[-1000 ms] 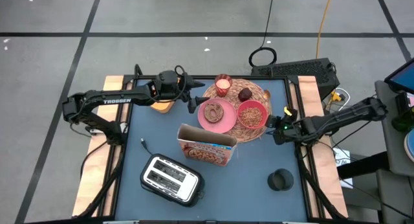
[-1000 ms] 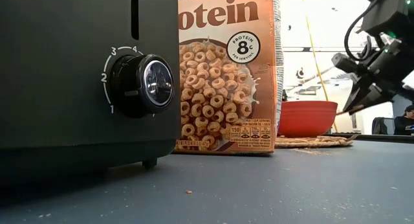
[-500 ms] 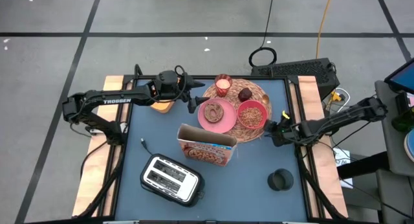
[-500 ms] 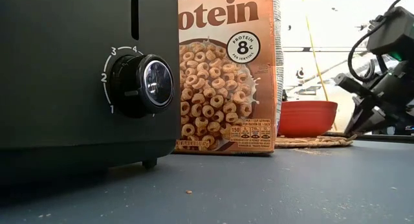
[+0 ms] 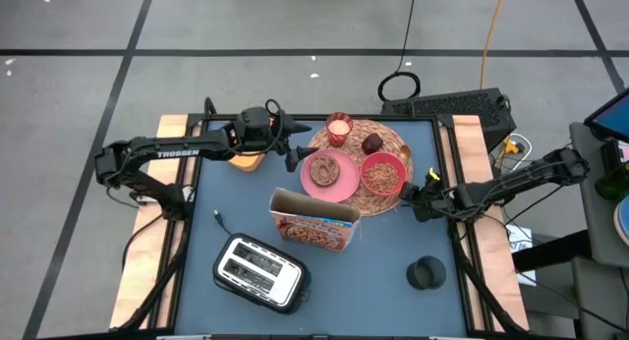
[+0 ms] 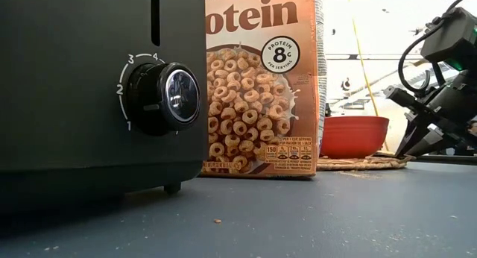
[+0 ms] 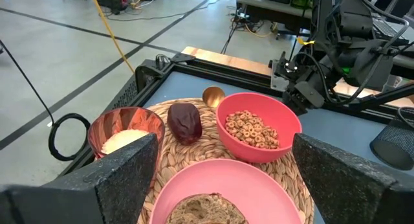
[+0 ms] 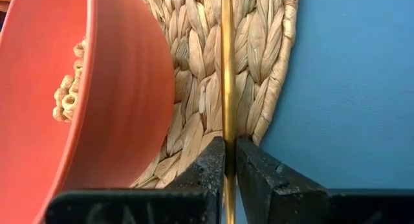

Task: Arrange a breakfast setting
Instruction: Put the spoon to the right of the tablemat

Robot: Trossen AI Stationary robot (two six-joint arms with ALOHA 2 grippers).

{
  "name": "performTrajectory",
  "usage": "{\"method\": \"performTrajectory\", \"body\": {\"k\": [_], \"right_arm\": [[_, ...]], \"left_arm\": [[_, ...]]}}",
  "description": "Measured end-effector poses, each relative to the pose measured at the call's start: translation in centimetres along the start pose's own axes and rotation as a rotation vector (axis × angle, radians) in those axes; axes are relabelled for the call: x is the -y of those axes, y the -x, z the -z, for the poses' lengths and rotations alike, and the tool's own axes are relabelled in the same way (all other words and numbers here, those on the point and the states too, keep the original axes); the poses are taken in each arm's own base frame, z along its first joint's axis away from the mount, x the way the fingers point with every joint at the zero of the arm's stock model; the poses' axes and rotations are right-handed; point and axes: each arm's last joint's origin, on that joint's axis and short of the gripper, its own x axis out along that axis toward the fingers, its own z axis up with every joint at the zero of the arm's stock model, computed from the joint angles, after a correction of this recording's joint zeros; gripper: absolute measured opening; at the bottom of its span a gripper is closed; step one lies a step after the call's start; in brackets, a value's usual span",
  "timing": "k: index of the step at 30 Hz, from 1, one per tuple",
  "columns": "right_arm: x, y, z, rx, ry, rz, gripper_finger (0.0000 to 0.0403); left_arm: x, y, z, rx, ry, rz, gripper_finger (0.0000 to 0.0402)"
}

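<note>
The gold spoon (image 8: pixel 228 75) lies along the right edge of the woven straw mat (image 5: pixel 391 141), just beside the red cereal bowl (image 5: pixel 383 173); the right gripper (image 8: pixel 230 160) is clamped on its handle, seen only by the right wrist. The cereal box (image 5: pixel 316 225) and black toaster (image 5: pixel 257 271) stand nearer. The left gripper (image 5: pixel 292 148) waits spread apart left of the pink plate (image 5: pixel 332 186).

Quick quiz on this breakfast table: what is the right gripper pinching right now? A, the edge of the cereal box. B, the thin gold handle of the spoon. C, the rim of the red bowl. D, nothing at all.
B: in the right wrist view the right gripper is shut on the spoon, whose thin gold handle runs across the straw mat beside the red bowl.
</note>
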Motion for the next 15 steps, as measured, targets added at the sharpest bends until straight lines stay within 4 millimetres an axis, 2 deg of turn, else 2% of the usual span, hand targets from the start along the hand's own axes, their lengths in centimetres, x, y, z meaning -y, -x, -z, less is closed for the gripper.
{"method": "performTrajectory", "body": {"k": [15], "right_arm": [[0.07,-0.02,0.02,-0.008,0.025,0.006,0.0028]], "left_arm": [[0.00,0.00,0.00,0.000,0.000,0.000,0.0363]]}}
